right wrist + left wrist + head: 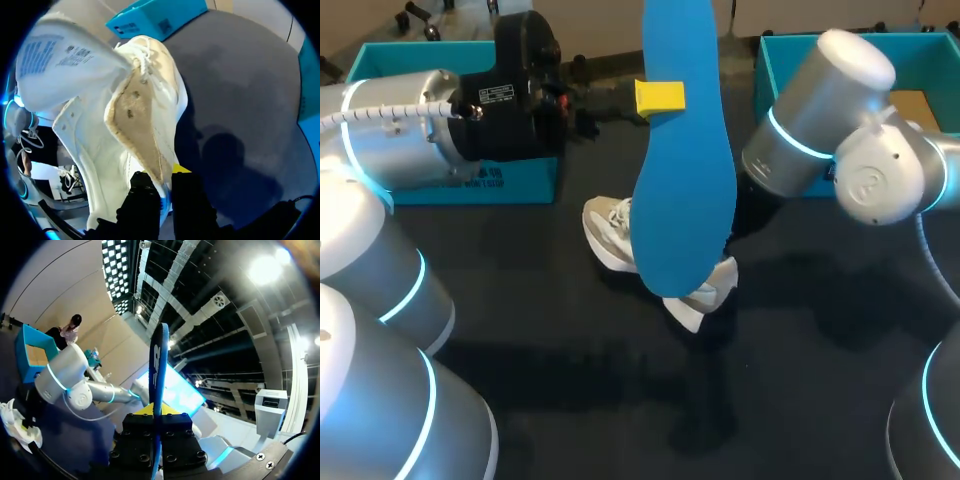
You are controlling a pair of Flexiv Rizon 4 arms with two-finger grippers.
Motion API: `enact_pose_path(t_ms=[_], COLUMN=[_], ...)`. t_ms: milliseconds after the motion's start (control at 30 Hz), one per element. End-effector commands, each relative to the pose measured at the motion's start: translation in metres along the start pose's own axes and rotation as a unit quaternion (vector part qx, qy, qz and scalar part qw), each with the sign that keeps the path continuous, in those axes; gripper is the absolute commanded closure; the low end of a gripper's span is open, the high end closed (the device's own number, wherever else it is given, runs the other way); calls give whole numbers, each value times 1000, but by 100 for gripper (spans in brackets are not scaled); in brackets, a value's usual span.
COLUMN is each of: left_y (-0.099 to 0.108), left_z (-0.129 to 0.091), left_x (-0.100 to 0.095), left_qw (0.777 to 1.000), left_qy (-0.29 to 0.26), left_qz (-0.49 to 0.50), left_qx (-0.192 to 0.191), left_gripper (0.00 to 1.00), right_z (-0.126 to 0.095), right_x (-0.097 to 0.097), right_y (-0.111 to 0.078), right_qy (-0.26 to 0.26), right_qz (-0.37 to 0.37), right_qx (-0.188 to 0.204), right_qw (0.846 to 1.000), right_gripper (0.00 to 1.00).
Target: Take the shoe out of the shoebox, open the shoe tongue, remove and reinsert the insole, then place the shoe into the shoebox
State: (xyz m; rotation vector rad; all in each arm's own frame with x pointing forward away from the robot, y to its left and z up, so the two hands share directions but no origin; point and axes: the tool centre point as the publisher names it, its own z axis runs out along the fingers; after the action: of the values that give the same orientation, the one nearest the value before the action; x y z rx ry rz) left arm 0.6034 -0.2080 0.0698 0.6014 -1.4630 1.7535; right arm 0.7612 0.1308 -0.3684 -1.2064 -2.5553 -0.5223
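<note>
Closest in, my left claw [159, 412] is pinched narrow on the blue insole [159, 365], which stands upright and edge-on between the fingers. Only the head view shows the insole's broad face, raised high over the middle of the table [570, 390].

At my right wrist, my right claw [166, 181] is closed on the rim of the white shoe [100, 150], one finger inside and one outside. This view alone shows the tongue [55, 55] pulled back with its label outward, and the tan side flap with its lace holes. From the head camera this claw is hidden behind the insole. Whether the sole rests on the table I cannot tell.

My left arm [410, 130] comes in from the left with its wrist lying level. My right arm [820, 120] bends down from the right, elbow high, forearm dipping behind the insole to the shoe.

Farther back, the teal shoebox [480, 185] stands at the left behind my left wrist. A second teal box [790, 50] stands at the far right, and the shoe is in neither.
</note>
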Motion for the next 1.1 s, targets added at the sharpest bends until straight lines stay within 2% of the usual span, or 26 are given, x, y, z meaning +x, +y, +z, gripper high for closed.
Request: enact_pose_path(t_ms=[33, 133, 233, 267, 300, 400, 633, 700, 833, 1100], left_y=[0, 0, 0, 0, 0, 0, 0, 0, 0, 0], left_z=[4, 4, 4, 4, 4, 4, 4, 4, 4, 4], left_x=[0, 0, 0, 0, 0, 0, 0, 0, 0, 0], left_qw=[1000, 1000, 1000, 1000, 1000, 1000, 1000, 1000, 1000, 1000], left_qy=[0, 0, 0, 0, 0, 0, 0, 0, 0, 0], left_qz=[0, 0, 0, 0, 0, 0, 0, 0, 0, 0], left_qx=[1, 1, 1, 1, 1, 1, 1, 1, 1, 1], left_gripper=[100, 100, 100, 100, 100, 100, 100, 100, 100, 100], right_z=[-1, -1, -3, -3, -3, 1, 7, 6, 6, 16], right_x=[1, 1, 4, 5, 4, 8, 16, 21, 29, 36], right_y=[-2, -2, -2, -3, -5, -8, -13, -13, -14, -17], right_qy=[0, 0, 2, -2, -2, -5, -15, -19, -35, -41], right_qz=[0, 0, 56, 71, 112, 161, 246, 264, 289, 282], right_qx=[-6, -6, -36, -33, -55, -66, -66, -78, -82, -80], right_qw=[1000, 1000, 998, 997, 992, 985, 967, 961, 953, 955], right_gripper=[100, 100, 100, 100, 100, 100, 100, 100, 100, 100])
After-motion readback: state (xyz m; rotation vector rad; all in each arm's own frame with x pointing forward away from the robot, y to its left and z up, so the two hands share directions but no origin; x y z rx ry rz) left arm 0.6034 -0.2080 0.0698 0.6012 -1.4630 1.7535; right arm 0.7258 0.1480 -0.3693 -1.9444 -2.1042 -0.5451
